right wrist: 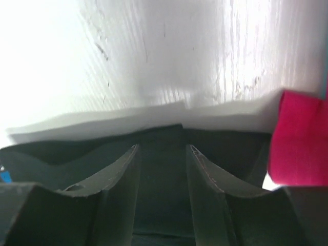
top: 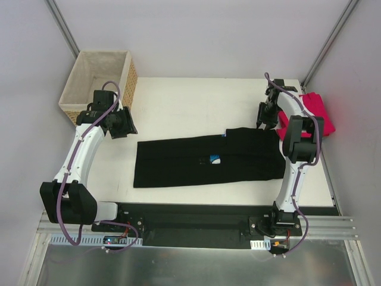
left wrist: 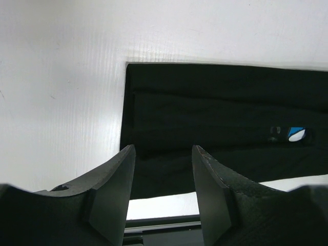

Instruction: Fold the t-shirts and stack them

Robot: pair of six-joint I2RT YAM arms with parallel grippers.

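— Shirts: where are they?
— Black shirt lies mid-desk, folded into a long strip, with a bit of blue print showing. Red shirt sits bunched at the desk's far right edge, just beside the strip's right end.
— Left hand?
— Left hand hangs open near the strip's left end, nothing between its fingers. Basket stands behind it.
— Right hand?
— Right hand is at the strip's far right corner, open, its fingers apart over the black cloth's far edge.
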